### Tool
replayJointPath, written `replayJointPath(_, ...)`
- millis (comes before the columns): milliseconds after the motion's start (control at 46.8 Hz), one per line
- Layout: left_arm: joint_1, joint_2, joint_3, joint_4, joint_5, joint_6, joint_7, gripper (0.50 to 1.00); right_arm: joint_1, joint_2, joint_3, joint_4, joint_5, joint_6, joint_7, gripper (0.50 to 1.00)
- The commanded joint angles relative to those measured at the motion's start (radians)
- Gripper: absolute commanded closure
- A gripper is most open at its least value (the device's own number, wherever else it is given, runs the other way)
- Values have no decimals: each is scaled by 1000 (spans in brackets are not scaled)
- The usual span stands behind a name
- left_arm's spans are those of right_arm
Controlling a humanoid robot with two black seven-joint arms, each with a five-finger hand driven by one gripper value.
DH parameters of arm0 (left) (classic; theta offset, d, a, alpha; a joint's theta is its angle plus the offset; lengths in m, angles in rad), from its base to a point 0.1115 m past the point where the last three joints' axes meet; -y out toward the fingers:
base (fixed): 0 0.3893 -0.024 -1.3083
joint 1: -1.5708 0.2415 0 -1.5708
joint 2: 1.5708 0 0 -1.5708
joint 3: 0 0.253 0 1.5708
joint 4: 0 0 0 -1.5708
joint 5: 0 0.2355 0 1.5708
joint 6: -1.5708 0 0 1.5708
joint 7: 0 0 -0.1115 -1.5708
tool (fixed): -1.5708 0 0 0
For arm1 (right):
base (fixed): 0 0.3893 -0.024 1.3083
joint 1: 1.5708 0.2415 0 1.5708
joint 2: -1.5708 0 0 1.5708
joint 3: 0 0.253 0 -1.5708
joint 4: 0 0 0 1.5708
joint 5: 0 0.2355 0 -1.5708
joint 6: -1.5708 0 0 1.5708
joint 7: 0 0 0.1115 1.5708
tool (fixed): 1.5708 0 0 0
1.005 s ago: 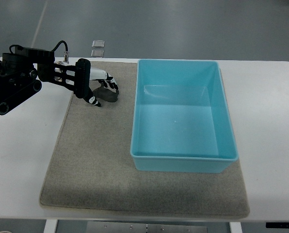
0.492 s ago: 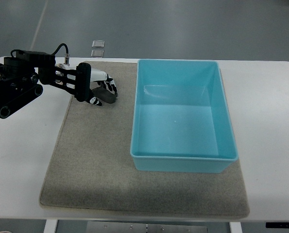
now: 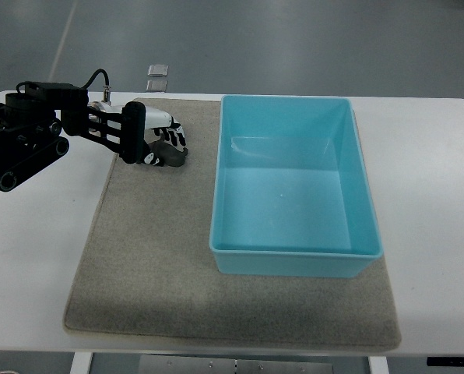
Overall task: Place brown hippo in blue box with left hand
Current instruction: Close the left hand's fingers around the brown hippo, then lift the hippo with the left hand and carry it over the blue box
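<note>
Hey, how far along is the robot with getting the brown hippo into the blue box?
Early stage. Done: the left robot hand has reached the brown hippo at the far left corner of the grey mat. In hand: its fingers are curled over the hippo, which seems to sit on the mat, so the grasp looks to be forming. Left: lifting it, carrying it right and dropping it into the blue box, which is empty.

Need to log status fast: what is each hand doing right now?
Left hand: fingers curled on the brown hippo, at the mat's far-left corner.
Right hand: not in view.
</note>
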Motion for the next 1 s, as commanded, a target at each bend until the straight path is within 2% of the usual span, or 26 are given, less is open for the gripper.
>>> replayJointPath(0,0,0,1,-1,0,-1,-1,793,0,0,0,0,0,0,0,564)
replayJointPath(64,1,0,1,-1,1,-1,1,806,0,0,0,0,0,0,0,564)
replayJointPath(171,0,0,3,-1,3,-1,-1,932,0,0,0,0,0,0,0,564)
replayJointPath(214,0,0,6,-1,3,-1,1,1000,0,0,0,0,0,0,0,564)
replayJointPath(684,-17,0,-9,-2,-8,5,1,1000,0,0,0,0,0,0,0,564)
replayJointPath(984,-61,-1,-41,-2,-17,152,-1,1000,0,0,0,0,0,0,0,564)
